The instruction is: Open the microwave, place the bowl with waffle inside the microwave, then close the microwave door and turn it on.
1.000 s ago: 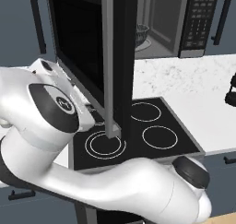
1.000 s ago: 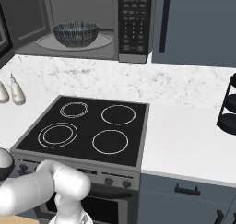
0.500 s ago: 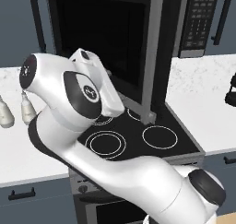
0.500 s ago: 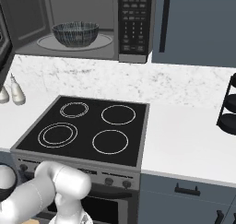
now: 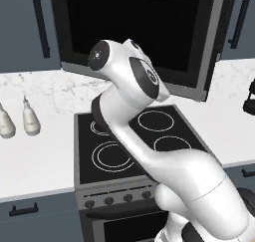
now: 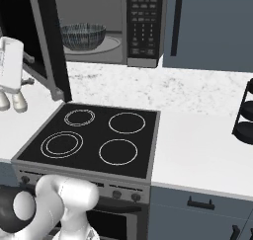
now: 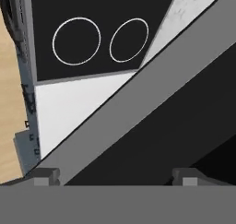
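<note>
The microwave [image 6: 113, 26] sat at the upper left of the right base view, its door [image 6: 47, 41] swung partly out over the stove [image 6: 94, 140]. The bowl [image 6: 83, 35] rested inside on the grey floor. In the hand view the gripper [image 7: 115, 174] had its 2 fingertips [image 7: 46, 176] spread wide, holding nothing, beside the door's grey strip

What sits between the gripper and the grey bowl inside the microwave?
In the right base view, the open black-framed microwave door stands between the gripper and the grey streaked bowl inside the grey microwave cavity.
</note>
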You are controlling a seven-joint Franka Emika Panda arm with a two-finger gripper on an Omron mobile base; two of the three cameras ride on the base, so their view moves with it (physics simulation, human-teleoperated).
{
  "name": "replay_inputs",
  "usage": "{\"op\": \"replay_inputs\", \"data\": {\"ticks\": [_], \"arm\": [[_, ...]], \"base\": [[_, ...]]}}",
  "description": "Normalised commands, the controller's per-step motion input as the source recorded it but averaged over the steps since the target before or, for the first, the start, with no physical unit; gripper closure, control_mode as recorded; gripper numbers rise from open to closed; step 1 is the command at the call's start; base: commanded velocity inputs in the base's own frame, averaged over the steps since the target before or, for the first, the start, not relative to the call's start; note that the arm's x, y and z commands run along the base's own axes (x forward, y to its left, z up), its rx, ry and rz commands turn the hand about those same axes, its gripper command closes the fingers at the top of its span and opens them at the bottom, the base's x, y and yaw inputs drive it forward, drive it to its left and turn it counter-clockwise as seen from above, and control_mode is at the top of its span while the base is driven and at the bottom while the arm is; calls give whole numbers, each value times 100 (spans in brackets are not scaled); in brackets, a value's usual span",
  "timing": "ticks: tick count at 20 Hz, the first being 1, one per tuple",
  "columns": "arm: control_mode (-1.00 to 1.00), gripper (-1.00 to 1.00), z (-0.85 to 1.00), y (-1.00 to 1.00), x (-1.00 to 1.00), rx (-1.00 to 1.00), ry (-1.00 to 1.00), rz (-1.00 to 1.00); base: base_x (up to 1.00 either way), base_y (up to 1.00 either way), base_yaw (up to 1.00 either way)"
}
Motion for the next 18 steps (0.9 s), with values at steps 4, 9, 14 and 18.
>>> {"op": "replay_inputs", "data": {"ticks": [4, 9, 14, 18], "arm": [[-100, -100, 22, -94, 86, 6, 0, 10], [-100, -100, 3, -61, 58, 8, 0, 13], [-100, -100, 1, -28, 58, 7, 0, 15], [-100, -100, 0, -11, 43, 7, 1, 14]], "base": [[0, 0, 0], [0, 0, 0], [0, 0, 0], [0, 0, 0]]}}
